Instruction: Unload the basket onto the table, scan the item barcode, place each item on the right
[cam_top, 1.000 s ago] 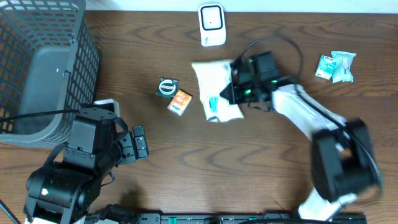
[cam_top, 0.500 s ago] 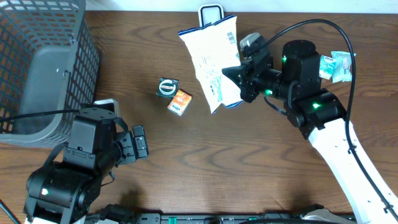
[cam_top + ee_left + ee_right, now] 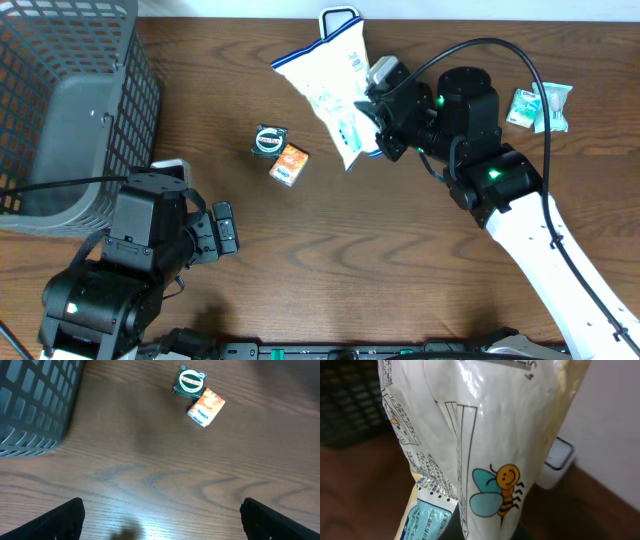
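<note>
A white snack bag (image 3: 322, 82) with a bee drawing and a light-blue label hangs tilted above the table, held at its lower end by my right gripper (image 3: 375, 118), which is shut on it. The bag's top corner covers part of the white barcode scanner (image 3: 340, 16) at the table's far edge. The right wrist view is filled by the bag (image 3: 485, 435), with the scanner (image 3: 560, 457) behind it on the right; the right gripper (image 3: 490, 532) is mostly hidden under the bag. My left gripper (image 3: 162, 520) hangs open over bare wood near the front left, holding nothing.
A grey plastic basket (image 3: 60, 100) stands at the back left. A green round-labelled box (image 3: 268, 139) and an orange box (image 3: 289, 164) lie side by side mid-table, also in the left wrist view as green box (image 3: 191, 381) and orange box (image 3: 206, 406). Teal packets (image 3: 538, 107) lie far right.
The right arm lifted the bag off the table, where it lay flat, and raised it up and back toward the scanner, then shifted it slightly left. The left arm stayed still.
</note>
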Tool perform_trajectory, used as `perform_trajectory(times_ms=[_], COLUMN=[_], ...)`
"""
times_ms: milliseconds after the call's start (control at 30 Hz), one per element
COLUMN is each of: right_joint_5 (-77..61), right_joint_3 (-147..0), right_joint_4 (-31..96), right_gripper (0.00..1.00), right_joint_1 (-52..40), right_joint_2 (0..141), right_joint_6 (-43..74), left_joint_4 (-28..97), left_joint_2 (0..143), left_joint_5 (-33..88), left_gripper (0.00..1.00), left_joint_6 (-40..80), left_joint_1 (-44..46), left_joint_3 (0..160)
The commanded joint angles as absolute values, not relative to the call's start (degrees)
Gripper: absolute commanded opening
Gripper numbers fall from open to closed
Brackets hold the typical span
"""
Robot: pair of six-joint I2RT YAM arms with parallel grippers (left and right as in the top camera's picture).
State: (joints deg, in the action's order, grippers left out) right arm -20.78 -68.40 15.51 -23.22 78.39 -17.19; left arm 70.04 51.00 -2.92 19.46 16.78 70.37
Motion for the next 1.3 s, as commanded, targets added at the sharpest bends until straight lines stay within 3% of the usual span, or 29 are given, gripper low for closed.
perform_trajectory(times_ms=[0,200,433,633,767,1000,1267], right_joint_5=[-17.02,-16.97,-17.02,-13.76,6.39,48.42,56.07], right_joint_3=[-68.97,-68.95,-69.47,-80.88,-91.37,-92.9,-92.84], right_joint_4=[14.7,15.29,16.08,18.46,26.96,33.39,42.48], right_gripper=[0.01,0.01,0.01,0.01,0.01,0.01,0.01], right_joint_1=[-23.35,-23.35,-23.31,-22.37,-22.65,-25.89,-26.26], right_joint_2=[78.94,81.89,93.71,104.51,110.91,112.75,118.8], right_joint_6=[-20.4,-16.43,-1.56,1.28,-3.84,-14.35,-12.88], left_joint_4=[70.02,70.02,70.02,70.02,70.02,70.02,70.0], left_joint_2=[50.85,50.85,50.85,50.85,50.85,50.85,50.85], left_joint_5=[-3.01,-3.01,-3.01,-3.01,-3.01,-3.01,-3.01], left_gripper=[0.98,0.98,0.98,0.98,0.97,0.98,0.98], left_joint_6=[19.35,19.35,19.35,19.35,19.35,19.35,19.35], left_joint_1=[16.69,16.69,16.69,16.69,16.69,16.69,16.69], left_joint_3=[70.32,70.32,70.32,70.32,70.32,70.32,70.32])
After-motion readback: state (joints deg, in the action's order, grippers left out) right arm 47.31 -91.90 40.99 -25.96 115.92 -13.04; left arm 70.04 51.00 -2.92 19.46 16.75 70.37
